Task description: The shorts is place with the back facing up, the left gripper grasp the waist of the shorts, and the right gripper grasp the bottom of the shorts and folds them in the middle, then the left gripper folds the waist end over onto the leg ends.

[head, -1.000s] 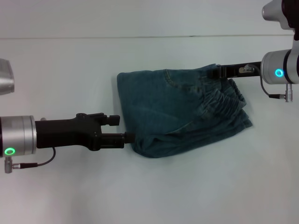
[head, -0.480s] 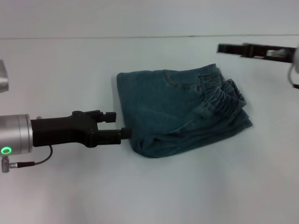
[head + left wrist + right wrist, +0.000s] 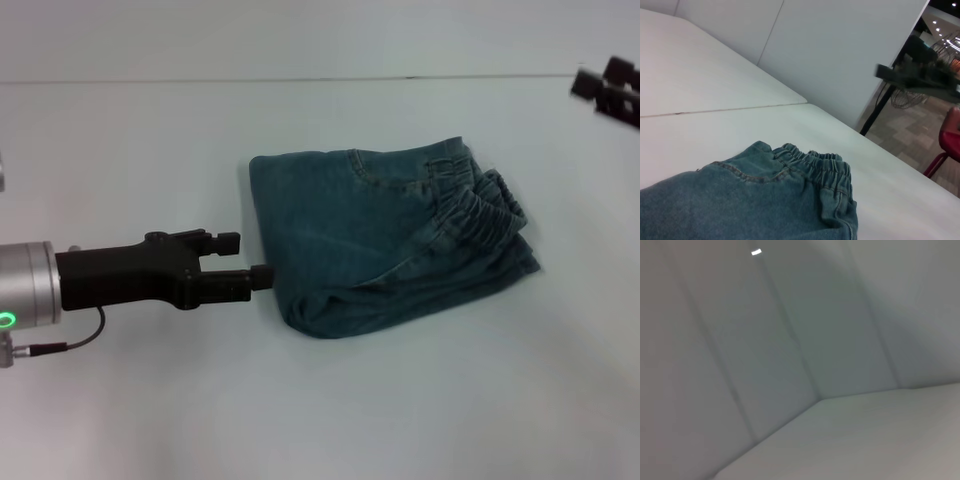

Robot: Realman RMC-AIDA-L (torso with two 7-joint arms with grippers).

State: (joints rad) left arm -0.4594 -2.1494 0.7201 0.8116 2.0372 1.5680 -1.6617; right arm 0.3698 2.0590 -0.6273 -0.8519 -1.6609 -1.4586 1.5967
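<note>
1. the shorts (image 3: 385,240): faded blue denim, paler along the gathered waist (image 3: 470,205).
2. the left gripper (image 3: 245,260): black, on a silver cuff with a green light.
3. table (image 3: 150,130): plain white.

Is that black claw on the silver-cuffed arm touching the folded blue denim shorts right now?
Apart. The left gripper is held up in the air, above the near edge of the folded blue denim shorts.
</note>
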